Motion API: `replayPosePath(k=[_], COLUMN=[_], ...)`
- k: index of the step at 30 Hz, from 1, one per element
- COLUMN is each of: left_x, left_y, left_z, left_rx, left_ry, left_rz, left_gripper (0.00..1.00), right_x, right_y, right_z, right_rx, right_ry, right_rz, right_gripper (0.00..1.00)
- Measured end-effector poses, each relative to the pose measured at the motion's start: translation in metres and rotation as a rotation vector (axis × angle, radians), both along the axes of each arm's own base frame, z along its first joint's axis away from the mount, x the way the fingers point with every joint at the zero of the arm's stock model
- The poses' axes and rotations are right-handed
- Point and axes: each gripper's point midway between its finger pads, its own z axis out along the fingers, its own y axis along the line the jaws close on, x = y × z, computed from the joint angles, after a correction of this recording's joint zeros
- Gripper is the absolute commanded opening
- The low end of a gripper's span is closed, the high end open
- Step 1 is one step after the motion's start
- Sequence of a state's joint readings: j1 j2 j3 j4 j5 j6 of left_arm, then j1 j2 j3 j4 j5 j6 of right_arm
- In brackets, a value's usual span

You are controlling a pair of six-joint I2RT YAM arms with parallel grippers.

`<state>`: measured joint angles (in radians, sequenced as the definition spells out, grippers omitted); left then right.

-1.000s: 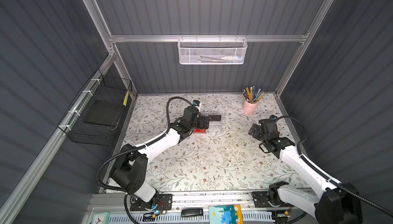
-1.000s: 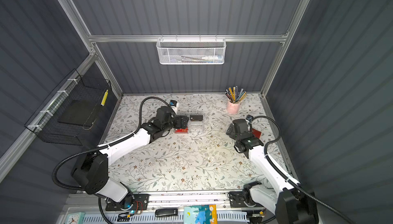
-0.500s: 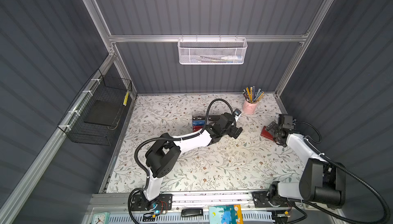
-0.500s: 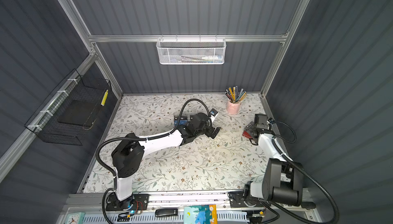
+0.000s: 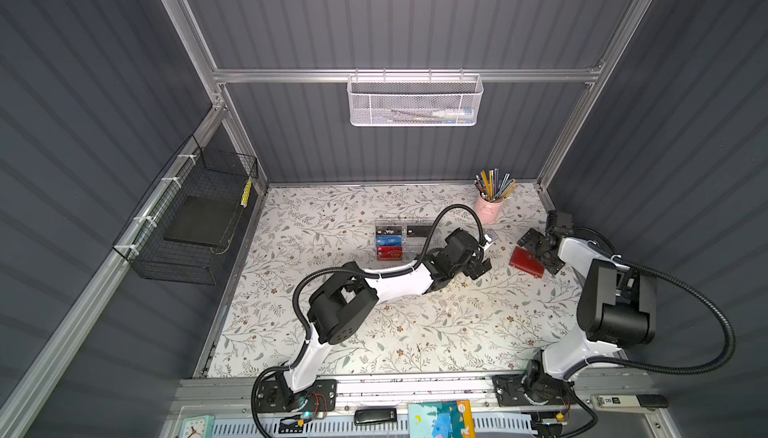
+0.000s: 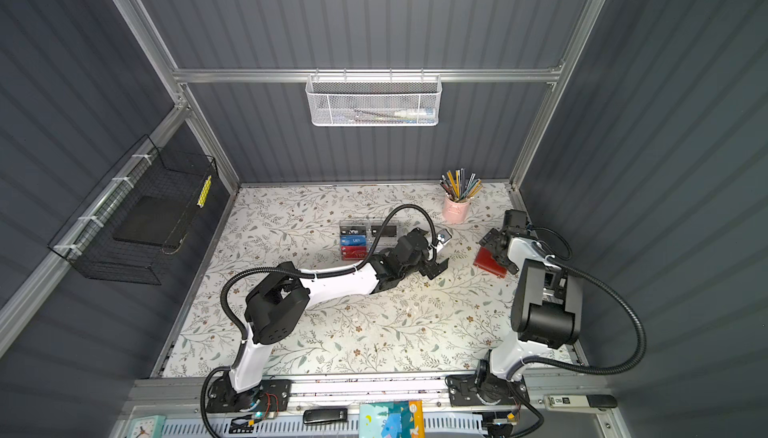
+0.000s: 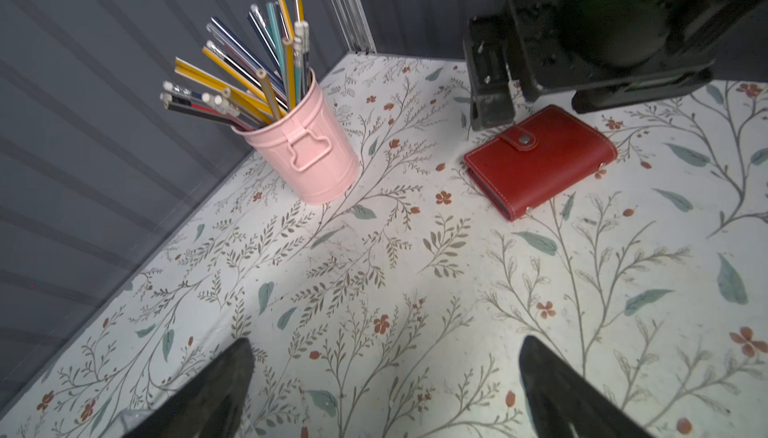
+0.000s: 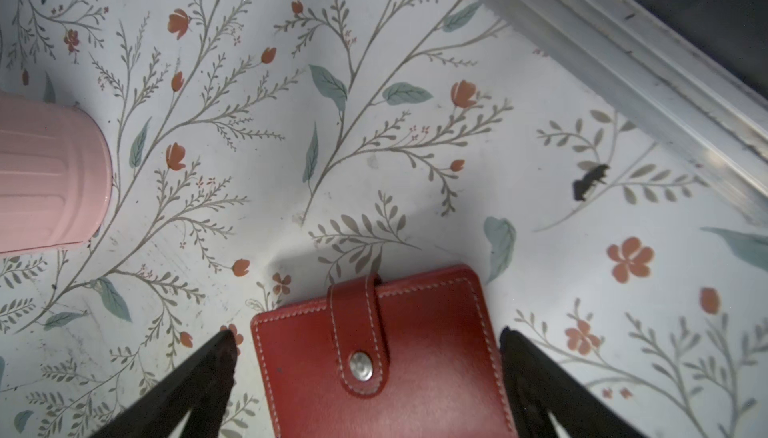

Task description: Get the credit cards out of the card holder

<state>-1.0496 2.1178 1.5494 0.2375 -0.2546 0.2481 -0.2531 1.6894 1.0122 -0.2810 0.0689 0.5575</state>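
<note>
Card holder lies closed on the bench near its right edge, strap snapped; cards not visible; right claw wide open, empty, fingers straddling the strap end, contact unclear; long axis seems to lie across that opening; right arm much nearer; left claw open, empty, well apart, holder ahead of it; right wrist view shows snap and straddle, too small in top views; left wrist view alone shows the side edge
</note>
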Motion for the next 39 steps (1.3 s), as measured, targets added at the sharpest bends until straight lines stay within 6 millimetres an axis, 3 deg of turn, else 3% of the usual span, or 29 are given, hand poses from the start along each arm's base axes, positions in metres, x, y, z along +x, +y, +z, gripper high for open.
replayPosePath(k=[5, 11, 20, 24, 32, 39], left_x=[0.013, 0.021, 0.018, 0.015, 0.01, -0.001], left_y=[0.006, 0.015, 0.03, 0.038, 0.061, 0.082], left_z=[0.014, 0.012, -0.008, -0.005, 0.012, 0.009], left_rx=[-0.04, -0.044, -0.031, -0.04, -0.093, -0.116], left_ry=[-0.05, -0.04, 0.03, 0.051, 0.089, 0.14], left_rz=[0.083, 0.157, 0.223, 0.242, 0.289, 0.319], left_gripper=[1.0, 1.0, 1.0, 1.0, 1.0, 1.0], right_x=[0.006, 0.01, 0.012, 0.009, -0.019, -0.047], right_y=[0.004, 0.014, 0.046, 0.068, 0.131, 0.153], right_z=[-0.007, -0.005, -0.008, -0.008, -0.009, 0.0], right_rx=[0.025, 0.075, 0.107, 0.105, 0.059, 0.103], right_ry=[0.023, 0.035, 0.05, 0.057, 0.115, 0.106], right_rz=[0.035, 0.092, 0.2, 0.255, 0.377, 0.397], right_gripper=[0.99, 0.99, 0.99, 0.99, 0.99, 0.99])
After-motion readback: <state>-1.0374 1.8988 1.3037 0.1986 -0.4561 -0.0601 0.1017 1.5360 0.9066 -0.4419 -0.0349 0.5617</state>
